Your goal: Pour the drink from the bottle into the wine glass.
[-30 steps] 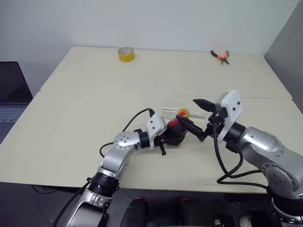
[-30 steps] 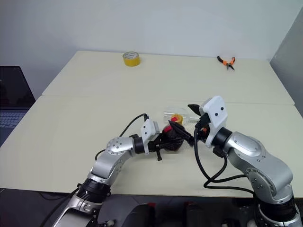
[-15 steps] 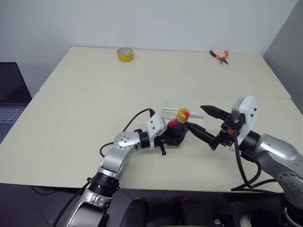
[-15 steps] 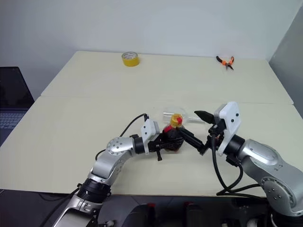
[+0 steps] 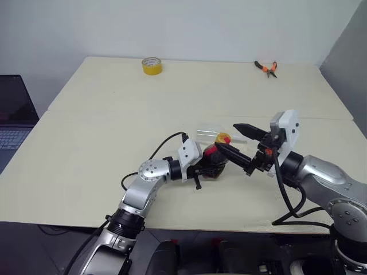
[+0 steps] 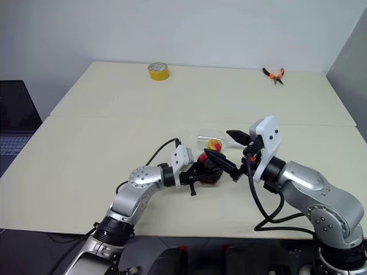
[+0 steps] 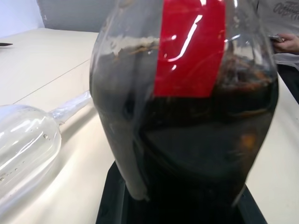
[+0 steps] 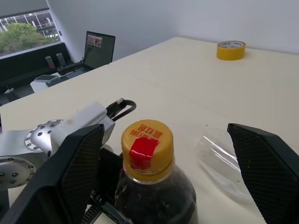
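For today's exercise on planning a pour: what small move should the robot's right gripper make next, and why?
Probably close the open right gripper onto the yellow cap to unscrew it. The left gripper already clamps the bottle, the cap is still on, and it sits between the right fingers. The wine glass also lies on its side.

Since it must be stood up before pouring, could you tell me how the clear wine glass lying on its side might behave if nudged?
The clear stemmed wine glass lies on the cream table, so its rounded bowl would probably roll. It looks thin and fragile, likely light, and probably slippery.
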